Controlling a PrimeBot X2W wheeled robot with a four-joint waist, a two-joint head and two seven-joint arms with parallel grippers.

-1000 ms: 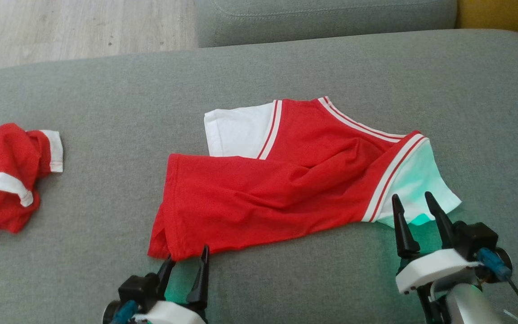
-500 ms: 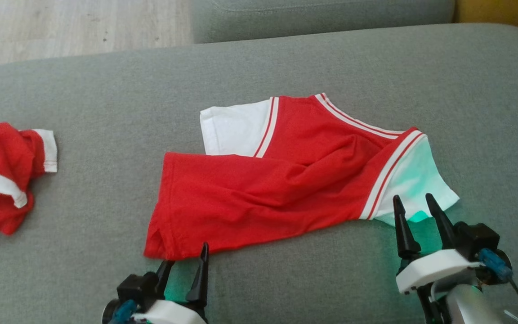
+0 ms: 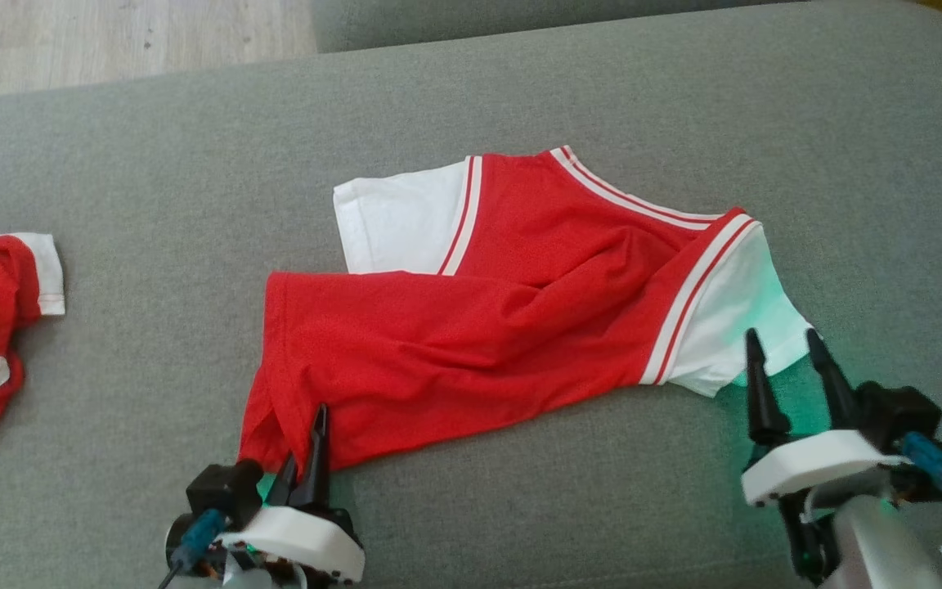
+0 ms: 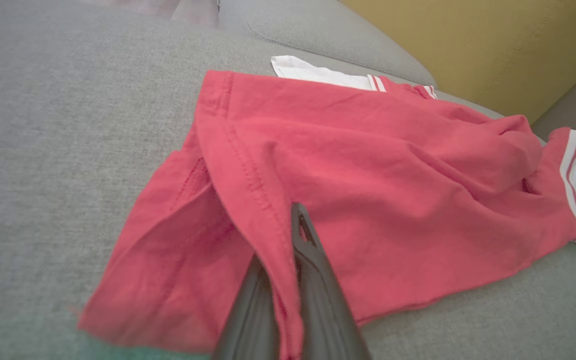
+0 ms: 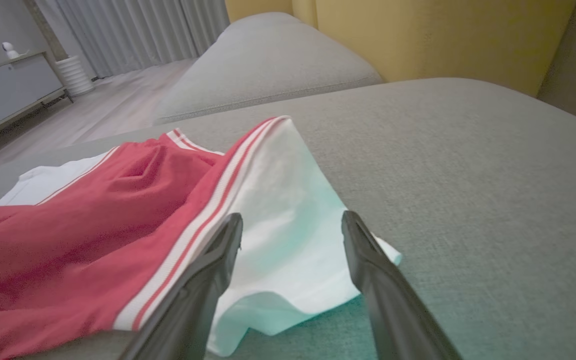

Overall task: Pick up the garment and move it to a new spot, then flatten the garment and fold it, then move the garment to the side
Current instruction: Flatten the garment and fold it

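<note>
Left end effector (image 3: 320,415) has clamped onto the rumpled red-and-white garment (image 3: 471,343); right end effector (image 3: 782,335) stands wide.

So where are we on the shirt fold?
Done: the shirt lies on the sofa cushion, spread out but rumpled across its middle. In hand: the left gripper is shut on the red hem corner; the right gripper is open, fingers either side of the white sleeve edge, no grip yet. Left: smoothing it flat, folding, moving it aside.
</note>
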